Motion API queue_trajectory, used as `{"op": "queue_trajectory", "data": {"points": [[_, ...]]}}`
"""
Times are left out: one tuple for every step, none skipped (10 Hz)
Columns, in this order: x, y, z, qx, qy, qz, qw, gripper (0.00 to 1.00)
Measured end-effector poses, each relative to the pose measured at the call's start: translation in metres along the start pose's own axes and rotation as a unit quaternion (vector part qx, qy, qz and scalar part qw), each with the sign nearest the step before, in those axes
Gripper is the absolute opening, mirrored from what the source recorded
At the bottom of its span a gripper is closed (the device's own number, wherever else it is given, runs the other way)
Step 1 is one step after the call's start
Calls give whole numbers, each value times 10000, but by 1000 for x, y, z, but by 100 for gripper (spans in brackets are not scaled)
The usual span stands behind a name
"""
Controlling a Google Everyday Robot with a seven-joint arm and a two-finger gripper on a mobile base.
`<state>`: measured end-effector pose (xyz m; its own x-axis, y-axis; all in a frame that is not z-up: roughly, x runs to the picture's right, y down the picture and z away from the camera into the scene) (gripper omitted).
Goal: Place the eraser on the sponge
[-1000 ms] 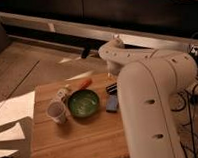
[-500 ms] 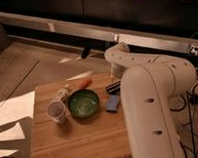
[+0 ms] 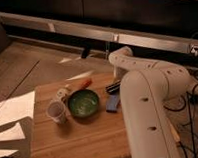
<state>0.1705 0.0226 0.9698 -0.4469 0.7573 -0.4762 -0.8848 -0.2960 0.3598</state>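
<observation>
Patches of sunlight [image 3: 11,110] lie at the far left, off the wooden desk [image 3: 81,144]. On the desk stand a white cup [image 3: 56,111] and, beside it, a green bowl [image 3: 83,103], with an orange-tipped marker [image 3: 83,84] behind them. Right of the bowl lies the blue sponge [image 3: 113,104]. The black eraser [image 3: 113,87] rests on the desk just beyond it. The end effector [image 3: 117,77] hangs close over the eraser, jaws spread wide, mostly hidden by the white arm [image 3: 149,106].

The claw is hidden behind the white arm [image 3: 149,108]
</observation>
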Motion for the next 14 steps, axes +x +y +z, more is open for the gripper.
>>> {"op": "queue_trajectory", "data": {"points": [[-4,2,1,12,-39,-62,10000,65],[-6,5,2,18,-54,-115,9999,65],[-8,8,2,18,-66,-158,9999,65],[-9,11,4,19,-67,-208,9998,65],[-9,13,6,16,-63,-244,9997,65],[-8,16,11,11,-28,-272,9996,65],[-7,17,14,0,-7,-278,9996,65],[-7,18,18,-12,16,-287,9996,65],[-7,19,22,-19,36,-283,9996,65],[-7,19,25,-11,49,-271,9996,65],[-9,18,27,0,48,-249,9997,63],[-11,16,28,23,29,-234,9997,55],[-14,16,29,15,-7,-202,9998,43],[-15,16,29,-3,-23,-168,9999,36]]}}
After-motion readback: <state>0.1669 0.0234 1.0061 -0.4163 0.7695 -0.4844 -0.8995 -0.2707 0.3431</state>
